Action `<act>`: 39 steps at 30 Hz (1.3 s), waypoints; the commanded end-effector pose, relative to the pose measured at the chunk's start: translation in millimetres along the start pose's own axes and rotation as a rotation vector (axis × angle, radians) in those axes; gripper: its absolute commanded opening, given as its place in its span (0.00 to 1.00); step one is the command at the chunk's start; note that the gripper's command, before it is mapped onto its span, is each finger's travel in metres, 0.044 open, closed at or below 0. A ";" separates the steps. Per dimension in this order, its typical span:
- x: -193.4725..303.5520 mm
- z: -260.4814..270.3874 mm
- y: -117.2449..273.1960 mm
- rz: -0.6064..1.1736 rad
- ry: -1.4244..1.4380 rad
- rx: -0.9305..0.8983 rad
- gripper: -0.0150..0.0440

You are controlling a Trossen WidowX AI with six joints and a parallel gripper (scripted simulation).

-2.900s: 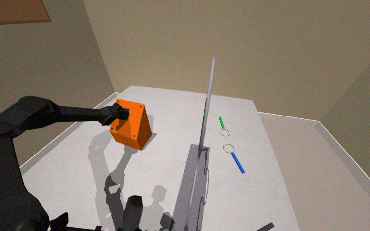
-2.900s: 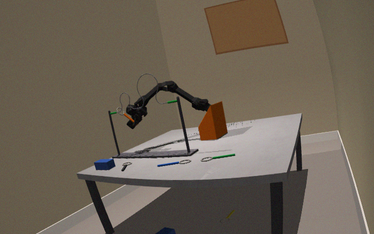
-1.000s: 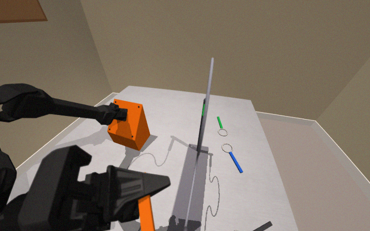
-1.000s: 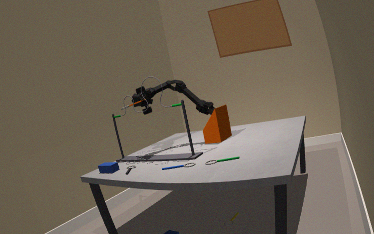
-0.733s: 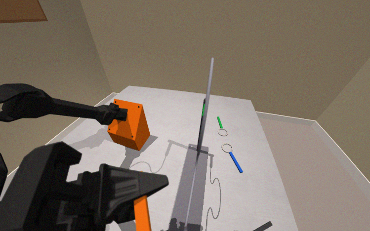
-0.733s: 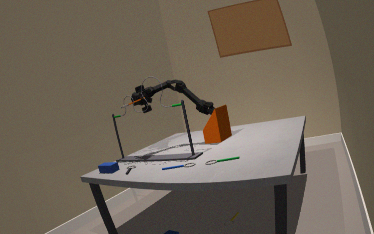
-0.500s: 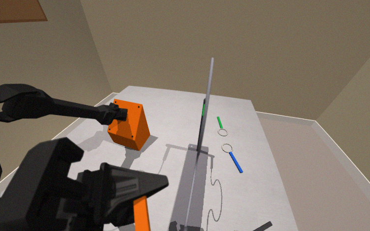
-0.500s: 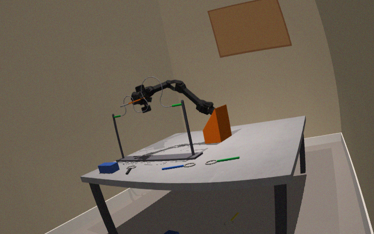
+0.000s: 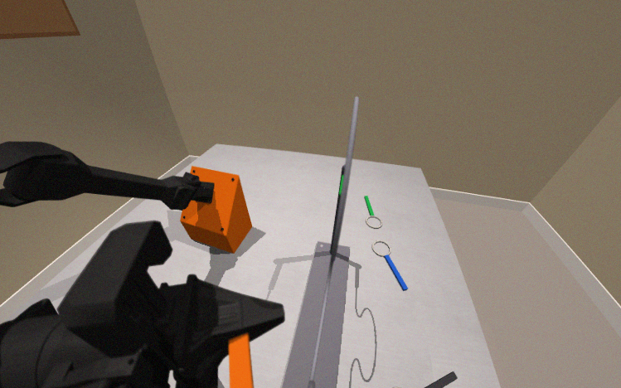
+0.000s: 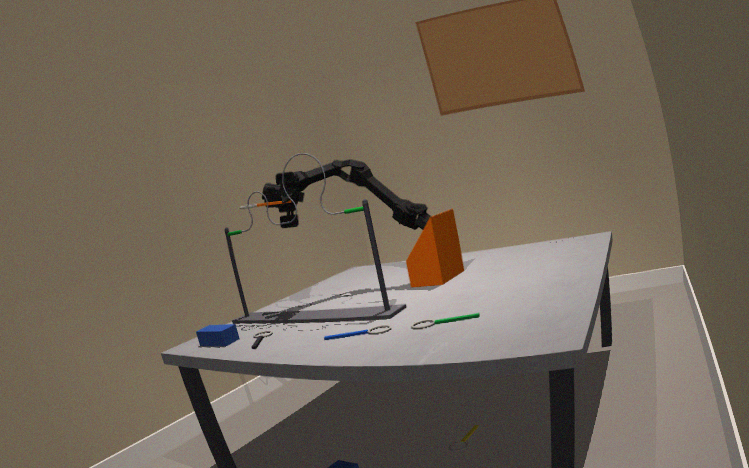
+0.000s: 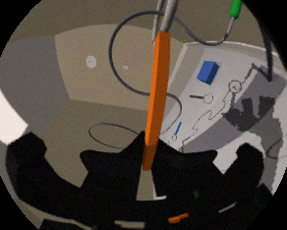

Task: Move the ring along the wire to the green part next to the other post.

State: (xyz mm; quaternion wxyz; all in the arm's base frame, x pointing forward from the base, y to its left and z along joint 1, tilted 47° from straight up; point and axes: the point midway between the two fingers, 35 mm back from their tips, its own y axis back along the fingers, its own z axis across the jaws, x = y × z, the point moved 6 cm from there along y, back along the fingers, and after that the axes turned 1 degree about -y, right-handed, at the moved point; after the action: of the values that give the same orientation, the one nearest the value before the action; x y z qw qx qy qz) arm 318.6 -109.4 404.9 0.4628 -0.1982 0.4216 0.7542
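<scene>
My gripper [image 9: 255,324] [image 10: 288,202] [image 11: 144,134] is shut on the orange handle [image 9: 240,361] [image 10: 269,203] [image 11: 158,84]. The ring [image 10: 244,206] [image 11: 170,11] appears nearly edge-on, around the grey wire's smaller hump on the left post's side in the exterior view; whether they touch cannot be told. The ring is out of sight in the top view. The grey wire [image 9: 352,130] [image 10: 302,154] [image 11: 111,49] runs between the left green part [image 10: 234,232] and the right green part [image 10: 354,210]. A green part [image 11: 236,8] shows at the wrist view's top.
The left post [image 10: 236,273] and right post [image 10: 375,256] stand on a dark base bar [image 9: 303,337]. The arm is mounted on an orange block [image 9: 242,212] [image 10: 435,256]. A blue block [image 10: 217,335] [image 11: 207,72] and loose rings with green [image 10: 457,318], blue [image 10: 346,335] and black [image 10: 257,342] handles lie on the table.
</scene>
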 end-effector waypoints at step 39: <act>-13.0 -31.9 5.8 -0.046 0.804 0.473 0.00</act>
State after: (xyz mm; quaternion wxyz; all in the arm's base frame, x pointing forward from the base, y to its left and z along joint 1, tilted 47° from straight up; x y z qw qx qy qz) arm 318.1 -142.0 397.6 0.3229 -0.3639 0.7083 0.5115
